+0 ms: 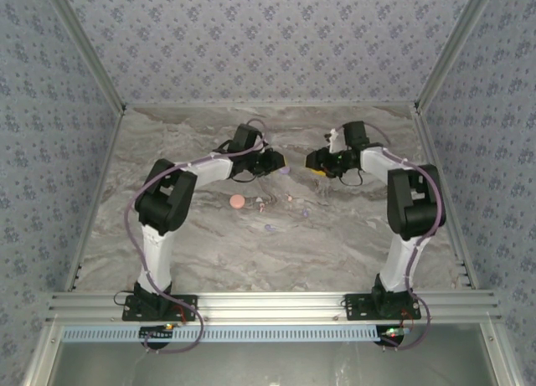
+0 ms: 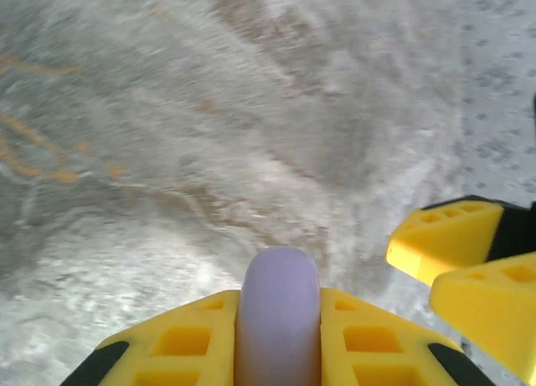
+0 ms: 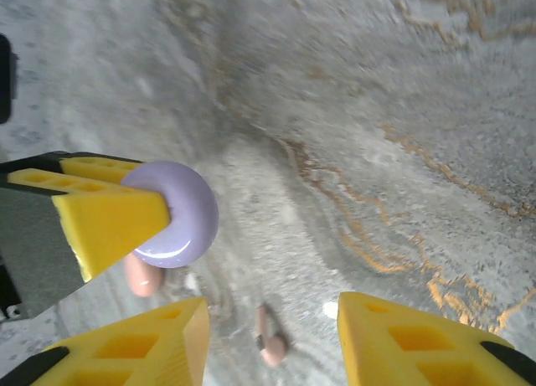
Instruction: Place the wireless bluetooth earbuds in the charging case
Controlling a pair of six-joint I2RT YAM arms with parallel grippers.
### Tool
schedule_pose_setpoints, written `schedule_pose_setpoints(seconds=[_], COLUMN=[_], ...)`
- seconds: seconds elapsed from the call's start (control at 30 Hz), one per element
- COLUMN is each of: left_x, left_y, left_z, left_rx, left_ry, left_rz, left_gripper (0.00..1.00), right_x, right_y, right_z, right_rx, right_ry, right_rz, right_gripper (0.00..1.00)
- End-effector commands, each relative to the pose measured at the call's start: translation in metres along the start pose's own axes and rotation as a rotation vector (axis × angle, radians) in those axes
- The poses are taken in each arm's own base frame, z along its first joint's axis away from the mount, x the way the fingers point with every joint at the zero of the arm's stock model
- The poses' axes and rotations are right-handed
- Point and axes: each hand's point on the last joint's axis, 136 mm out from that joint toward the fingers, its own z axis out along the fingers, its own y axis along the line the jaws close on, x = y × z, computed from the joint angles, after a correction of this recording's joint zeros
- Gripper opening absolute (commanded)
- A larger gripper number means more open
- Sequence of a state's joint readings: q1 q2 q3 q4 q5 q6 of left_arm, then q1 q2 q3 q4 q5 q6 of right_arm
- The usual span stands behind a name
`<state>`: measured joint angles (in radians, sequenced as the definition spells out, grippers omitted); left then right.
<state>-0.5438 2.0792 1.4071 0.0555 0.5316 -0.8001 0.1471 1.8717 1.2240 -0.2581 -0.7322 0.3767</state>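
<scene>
My left gripper (image 1: 280, 161) is shut on a round lilac charging case (image 2: 279, 319), held edge-on between its yellow fingers (image 2: 193, 336) above the table. In the right wrist view the same lilac case (image 3: 177, 212) shows at the left. My right gripper (image 1: 312, 162) faces it from the right, open with nothing between its jaws (image 3: 272, 340). A pink earbud (image 3: 270, 340) lies on the table below the right gripper. Other tiny earbuds (image 1: 269, 229) (image 1: 304, 211) (image 1: 290, 198) lie scattered on the marble. A pink round case (image 1: 238, 202) rests left of them.
The marble table (image 1: 209, 260) is walled by patterned panels with aluminium posts at the sides. The right gripper's yellow fingers (image 2: 469, 252) show at the right of the left wrist view. The pink case (image 3: 141, 275) lies in front of the lilac one.
</scene>
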Motion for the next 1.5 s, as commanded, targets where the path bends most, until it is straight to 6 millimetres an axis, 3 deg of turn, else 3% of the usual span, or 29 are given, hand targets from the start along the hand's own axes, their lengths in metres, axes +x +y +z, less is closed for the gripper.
schedule_pose_setpoints(seconds=[0.0,0.03,0.33,0.57,0.63,0.87,1.47], left_x=[-0.026,-0.028,-0.023,-0.007,-0.003,0.008,0.02], left_y=[-0.068,-0.077,-0.161,-0.201,-0.207,-0.221,-0.232], left_z=[-0.043,-0.051,-0.129,-0.164,-0.17,-0.18,-0.18], left_rx=[0.183,0.213,0.443,0.553,0.569,0.607,0.64], left_ry=[-0.1,-0.113,-0.204,-0.209,-0.211,-0.199,-0.178], left_rz=[0.192,0.219,0.455,0.556,0.575,0.609,0.626], left_gripper=[0.15,0.15,0.15,0.15,0.15,0.15,0.16], right_x=[-0.018,-0.009,0.001,0.013,0.014,0.016,0.016], right_y=[0.049,0.052,0.139,0.203,0.212,0.232,0.239], right_z=[-0.037,-0.041,-0.101,-0.132,-0.135,-0.139,-0.139], right_rx=[-0.144,-0.164,-0.408,-0.53,-0.546,-0.584,-0.597], right_ry=[-0.096,-0.088,-0.144,-0.168,-0.167,-0.171,-0.168], right_rz=[-0.134,-0.146,-0.386,-0.573,-0.596,-0.648,-0.66], right_gripper=[0.5,0.5,0.57,0.59,0.59,0.55,0.4])
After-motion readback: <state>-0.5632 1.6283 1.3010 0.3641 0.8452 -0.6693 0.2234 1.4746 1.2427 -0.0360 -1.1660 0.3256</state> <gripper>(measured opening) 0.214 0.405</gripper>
